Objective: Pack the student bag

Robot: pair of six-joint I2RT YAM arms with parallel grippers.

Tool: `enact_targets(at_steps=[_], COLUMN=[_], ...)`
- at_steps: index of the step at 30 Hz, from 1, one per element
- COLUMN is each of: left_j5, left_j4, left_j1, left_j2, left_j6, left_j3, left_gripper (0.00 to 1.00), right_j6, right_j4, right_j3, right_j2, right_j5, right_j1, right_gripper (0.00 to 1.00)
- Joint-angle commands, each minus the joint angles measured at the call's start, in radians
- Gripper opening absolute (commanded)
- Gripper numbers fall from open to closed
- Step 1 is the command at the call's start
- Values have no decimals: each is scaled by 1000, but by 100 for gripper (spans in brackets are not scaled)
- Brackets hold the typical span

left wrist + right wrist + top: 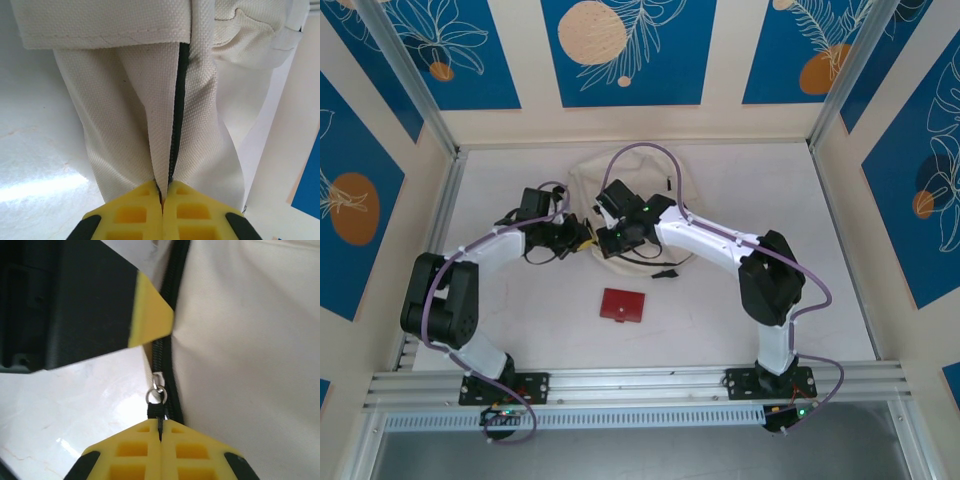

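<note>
From above, the cream student bag (582, 180) lies toward the far edge of the table (750, 200), with a flat red case (622, 305), perhaps a wallet, nearer the front edge. At the left wrist, the left gripper (162, 192) is pinched tight on the bag's fabric beside its black zipper (181, 100). At the right wrist, the right gripper (160, 426) is clamped on the zipper pull (158, 412)

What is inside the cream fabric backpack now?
Its inside is hidden. On the cream fabric backpack I see outer cloth and the black zipper, with no opening showing. The left arm and right arm cover its near part in the top view.
</note>
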Motion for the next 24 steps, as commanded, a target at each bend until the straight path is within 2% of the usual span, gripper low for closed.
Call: enact_targets(at_steps=[1, 6, 10, 11, 13, 16, 19, 24], left_j5=[-59, -77, -70, -68, -62, -59, -53, -41], left_j4=[-37, -30, -22, -23, -27, -42, -52, -48], left_j1=[0, 3, 5, 5, 5, 5, 5, 5], left_j2=[-3, 23, 32, 32, 29, 22, 25, 26], left_j6=[25, 27, 29, 30, 42, 65, 79, 79], left_j3=[-2, 17, 31, 33, 37, 40, 43, 40], left_gripper=[4, 1, 1, 1, 1, 1, 2, 3], right_j6=[23, 43, 76, 88, 131, 191, 262, 277], right_j4=[-156, -221, -206, -193, -158, -78, -11, 62], right_j3=[16, -15, -35, -41, -63, -150, -262, -392], right_j2=[-19, -53, -74, -83, -120, -206, -285, -301], right_j5=[85, 121, 114, 105, 101, 92, 57, -17], right_j1=[28, 48, 46, 44, 34, -12, -115, -310], right_gripper=[0, 0, 1, 5, 29, 51, 59, 63])
